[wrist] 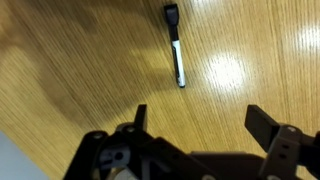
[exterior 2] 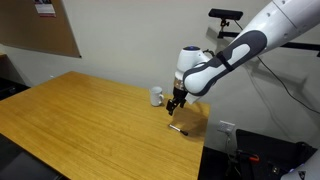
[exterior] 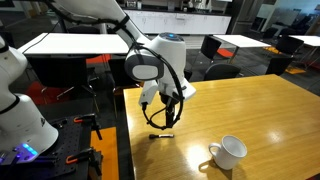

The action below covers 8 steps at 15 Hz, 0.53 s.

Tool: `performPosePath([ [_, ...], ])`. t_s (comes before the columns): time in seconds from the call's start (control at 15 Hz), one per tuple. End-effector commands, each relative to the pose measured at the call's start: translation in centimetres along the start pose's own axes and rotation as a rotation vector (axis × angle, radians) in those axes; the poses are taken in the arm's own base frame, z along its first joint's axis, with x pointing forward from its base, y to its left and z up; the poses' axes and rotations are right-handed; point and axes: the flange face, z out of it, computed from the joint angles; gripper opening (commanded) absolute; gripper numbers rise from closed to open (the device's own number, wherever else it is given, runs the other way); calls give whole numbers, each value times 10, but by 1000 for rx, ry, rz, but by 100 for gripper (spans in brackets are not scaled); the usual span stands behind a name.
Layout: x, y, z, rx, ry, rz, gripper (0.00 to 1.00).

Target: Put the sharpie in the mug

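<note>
The sharpie (wrist: 176,47) is a thin black marker lying flat on the wooden table, with a lighter end nearer the gripper. It also shows in both exterior views (exterior: 161,135) (exterior 2: 178,129). The white mug (exterior: 229,152) stands on the table, its handle toward the table's edge by my base; it also shows by the wall in an exterior view (exterior 2: 157,96). My gripper (wrist: 198,120) is open and empty, hovering above the table just short of the sharpie; it shows in both exterior views (exterior: 160,113) (exterior 2: 175,104).
The wooden table (exterior: 260,110) has its edge close to the sharpie (exterior 2: 195,150). Black chairs (exterior: 215,48) and white tables (exterior: 70,42) stand behind. My own base (exterior: 20,110) stands beside the table.
</note>
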Motion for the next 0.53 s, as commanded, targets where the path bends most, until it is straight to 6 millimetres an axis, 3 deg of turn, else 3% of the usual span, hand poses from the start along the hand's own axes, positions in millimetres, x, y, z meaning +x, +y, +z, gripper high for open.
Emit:
performPosePath([
  [0.0,3,0,10,15,21,-43,100],
  [0.47,-1,3,37,48,39,-84,100],
])
